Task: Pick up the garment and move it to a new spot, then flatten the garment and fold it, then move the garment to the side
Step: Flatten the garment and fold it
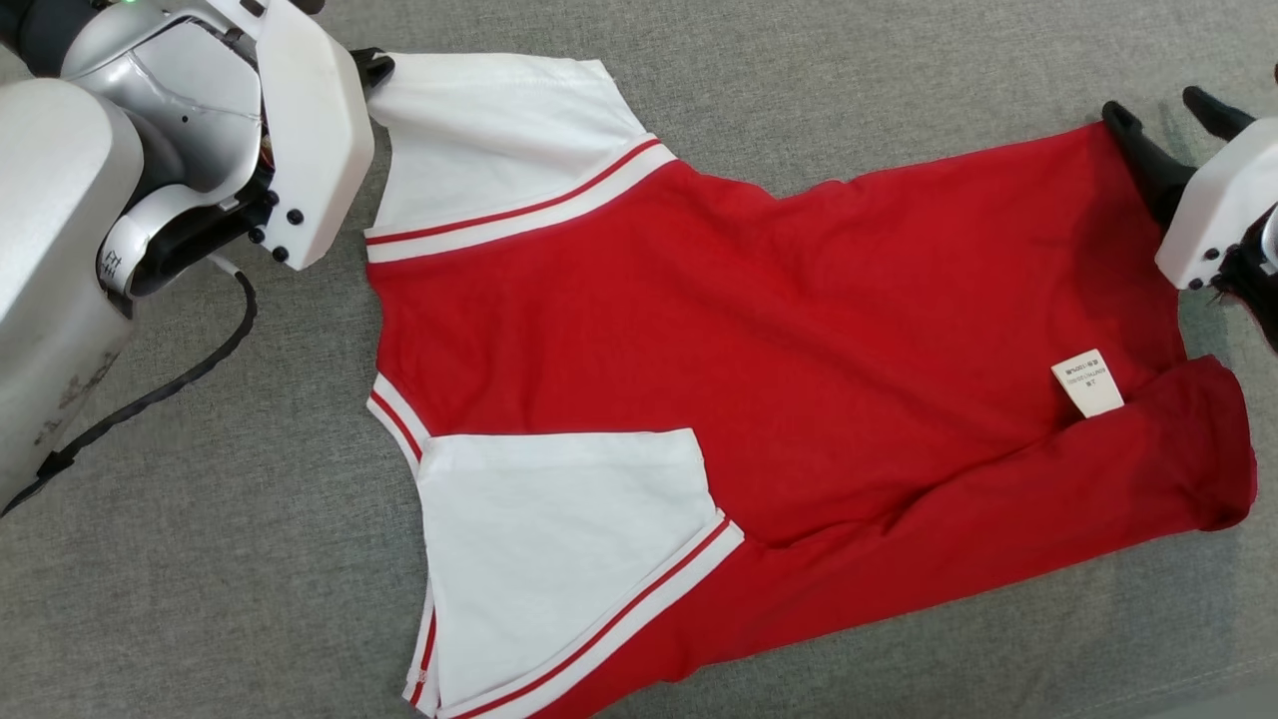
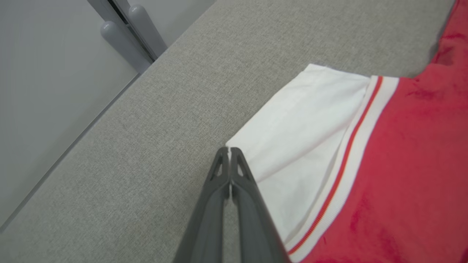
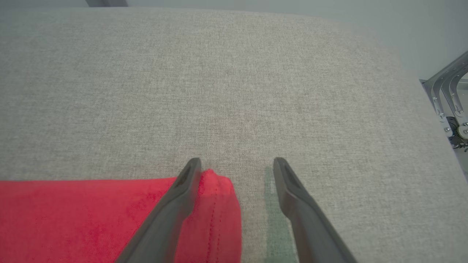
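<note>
The garment (image 1: 759, 330) is a red shirt with white, red-striped sleeves, spread on the grey cloth surface (image 1: 250, 559) with its lower edge folded over. My left gripper (image 1: 377, 68) is at the far white sleeve's corner. In the left wrist view the left gripper (image 2: 229, 149) is shut, its tips pinching that corner of the garment (image 2: 402, 164). My right gripper (image 1: 1163, 108) stands open at the red hem corner. In the right wrist view the right gripper (image 3: 237, 162) straddles the corner of the garment (image 3: 73, 215), with one finger lying over the cloth.
A white label (image 1: 1088, 382) lies on the red cloth near the right side. A black cable (image 1: 180, 379) hangs from my left arm. Grey posts (image 2: 128, 33) stand beyond the surface's edge, and a metal frame (image 3: 449, 95) stands off its right side.
</note>
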Tool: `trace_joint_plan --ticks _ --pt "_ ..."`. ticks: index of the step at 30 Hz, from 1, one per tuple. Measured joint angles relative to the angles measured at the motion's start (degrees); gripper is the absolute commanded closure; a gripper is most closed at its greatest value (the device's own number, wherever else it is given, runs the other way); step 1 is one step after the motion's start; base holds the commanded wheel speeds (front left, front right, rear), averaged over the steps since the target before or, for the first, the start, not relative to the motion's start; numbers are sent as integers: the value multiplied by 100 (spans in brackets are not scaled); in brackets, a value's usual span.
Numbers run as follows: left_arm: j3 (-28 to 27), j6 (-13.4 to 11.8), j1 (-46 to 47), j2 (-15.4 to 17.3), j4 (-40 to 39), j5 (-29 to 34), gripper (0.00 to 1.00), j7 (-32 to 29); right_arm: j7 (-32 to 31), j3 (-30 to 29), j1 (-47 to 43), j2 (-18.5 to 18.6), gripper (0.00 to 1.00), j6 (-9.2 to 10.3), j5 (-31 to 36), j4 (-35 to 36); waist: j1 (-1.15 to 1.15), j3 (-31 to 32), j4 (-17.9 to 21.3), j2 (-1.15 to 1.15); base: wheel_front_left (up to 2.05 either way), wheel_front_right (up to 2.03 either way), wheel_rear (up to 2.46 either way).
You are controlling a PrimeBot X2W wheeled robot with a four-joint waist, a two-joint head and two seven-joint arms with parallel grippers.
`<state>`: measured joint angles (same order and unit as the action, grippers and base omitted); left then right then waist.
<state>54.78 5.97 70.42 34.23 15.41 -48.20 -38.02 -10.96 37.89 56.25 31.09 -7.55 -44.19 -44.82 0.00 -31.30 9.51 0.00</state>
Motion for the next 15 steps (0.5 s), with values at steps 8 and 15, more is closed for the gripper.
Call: trace_joint_plan --ticks 8,15 --pt "4 -35 -72 56 -59 -26 100 22 24 252 168 81 9 0 -64 -227 0 5 -9 0 0 0 0" --pt "15 -48 -72 54 -75 -34 100 24 -26 533 240 -59 59 1 -218 -346 0 -48 -49 0 0 0 0"
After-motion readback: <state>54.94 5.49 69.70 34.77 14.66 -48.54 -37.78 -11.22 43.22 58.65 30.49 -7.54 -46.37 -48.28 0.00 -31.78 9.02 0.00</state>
